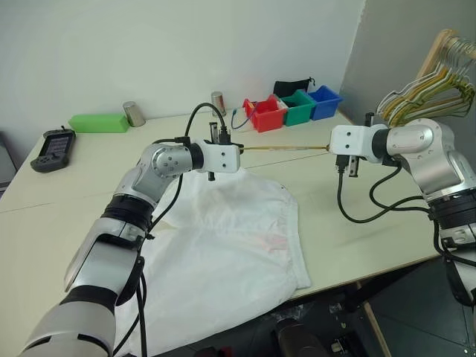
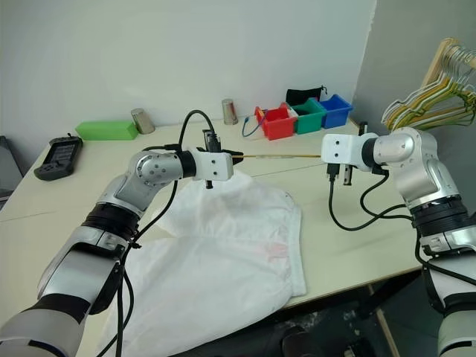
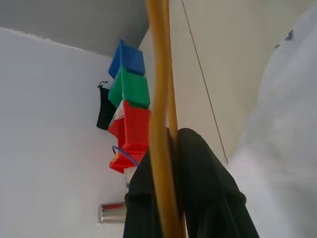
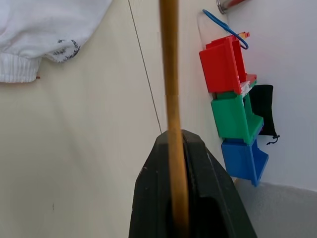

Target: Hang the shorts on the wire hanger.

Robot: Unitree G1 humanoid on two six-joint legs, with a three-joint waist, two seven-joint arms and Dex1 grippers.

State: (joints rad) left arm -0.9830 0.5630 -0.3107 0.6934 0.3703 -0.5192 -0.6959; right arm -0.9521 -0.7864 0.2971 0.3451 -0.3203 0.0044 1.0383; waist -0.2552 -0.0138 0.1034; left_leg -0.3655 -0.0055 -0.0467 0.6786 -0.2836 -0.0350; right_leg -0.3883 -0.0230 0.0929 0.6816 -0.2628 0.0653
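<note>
Now wire hanger (image 1: 286,148) level between hands.

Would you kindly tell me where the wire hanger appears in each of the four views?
Left eye view: the wire hanger spans level between the left pincer and the right pincer, above the shorts.
Right eye view: same span, centre.
Left wrist view: a gold rod pinched between black fingers.
Right wrist view: a gold rod running upward.
Shared landmark: the red bin.
</note>
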